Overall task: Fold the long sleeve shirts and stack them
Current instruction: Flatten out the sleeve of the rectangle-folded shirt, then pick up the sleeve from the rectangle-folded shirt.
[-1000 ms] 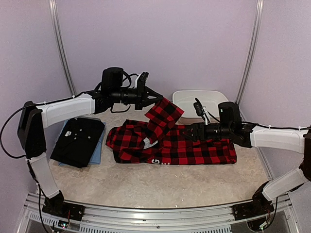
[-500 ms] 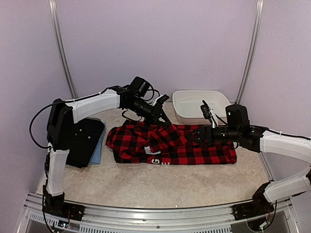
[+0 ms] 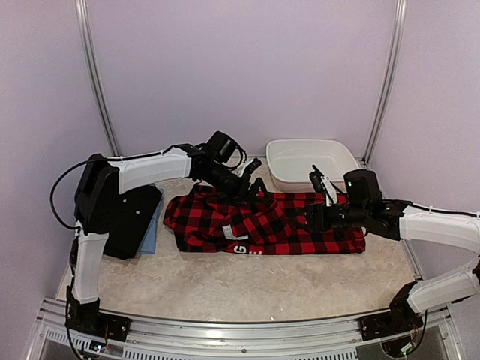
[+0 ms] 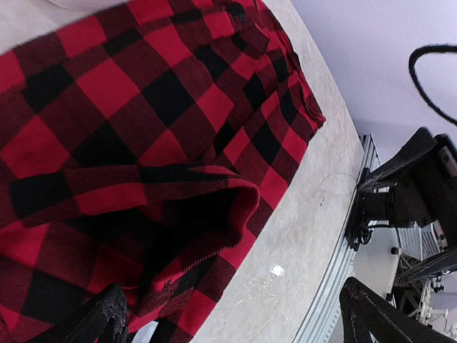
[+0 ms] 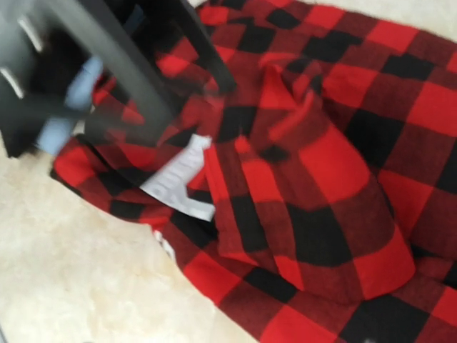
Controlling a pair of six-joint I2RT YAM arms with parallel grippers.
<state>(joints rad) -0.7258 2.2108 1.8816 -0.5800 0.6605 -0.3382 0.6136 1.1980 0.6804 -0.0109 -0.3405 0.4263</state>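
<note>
Your flannel shirt (image 3: 277, 229) lies rumpled across the middle of the table (image 3: 225, 292). It is checked in red and black, with cloth bunched in loose ridges over its centre and a white label (image 5: 178, 182) showing toward its near-left part. Its left end stops just beside the black shirt (image 3: 124, 214), which rests on a light blue shirt (image 3: 150, 236). Its far right corner lies near the white basin (image 3: 271, 161). You have open tabletop all along the shirt's near edge. Your left gripper (image 3: 253, 178) hovers low over the shirt's far edge, its fingers (image 4: 107, 318) spread wide with nothing between them and the checked cloth just below. Your right gripper (image 3: 313, 215) sits low over the shirt's right part. Its jaws are parted, not pinching cloth.
</note>
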